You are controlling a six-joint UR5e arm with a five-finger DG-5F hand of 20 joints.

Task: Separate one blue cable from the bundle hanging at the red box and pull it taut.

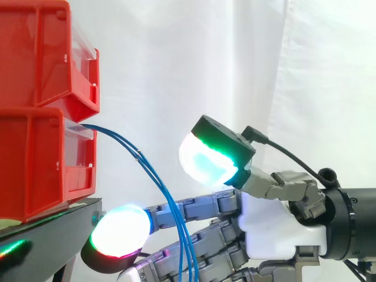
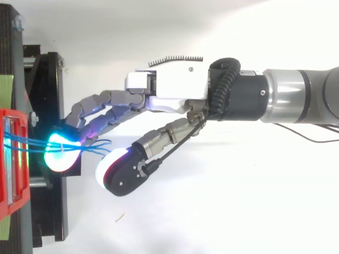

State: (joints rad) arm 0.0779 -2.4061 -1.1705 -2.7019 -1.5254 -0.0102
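blue cables (image 1: 154, 176): thin, bundled | arc out from red box (image 1: 35, 164) front, then hang downward | hand (image 1: 276, 229) below red box: fingers straight, gripping nothing

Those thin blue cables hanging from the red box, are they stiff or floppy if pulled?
Probably floppy: the blue cables leave the red box and droop in a curve past the hand. Likely light, being thin. Running close together, one may drag its neighbours.

Bins (image 1: 41, 117) sit stacked on a stand (image 1: 56, 220) at frame left; cables (image 1: 185, 241) hang from the lower one, before the hand (image 1: 276, 229).
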